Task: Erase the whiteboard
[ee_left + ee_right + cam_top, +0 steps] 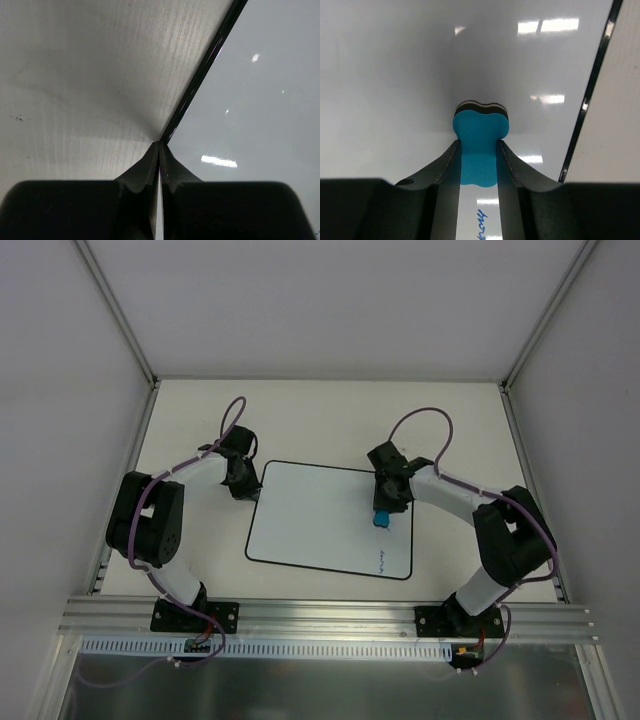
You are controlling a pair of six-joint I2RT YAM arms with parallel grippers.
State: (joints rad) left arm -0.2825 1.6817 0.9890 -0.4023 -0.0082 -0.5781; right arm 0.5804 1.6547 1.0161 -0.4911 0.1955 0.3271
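Observation:
The whiteboard (310, 520) lies flat mid-table, white with a thin black border. Blue handwriting (381, 561) sits near its front right corner and shows in the right wrist view (481, 224) between the fingers. My right gripper (384, 512) is shut on a blue eraser (382, 520) with a black-and-white felt edge (480, 132), held over the board's right part, a little beyond the writing. My left gripper (243, 487) is shut and empty at the board's left edge (200, 80), fingertips touching the black border.
White walls and metal posts enclose the table on three sides. An aluminium rail (320, 615) runs along the near edge with both arm bases on it. Bare table (85, 85) lies left of the board.

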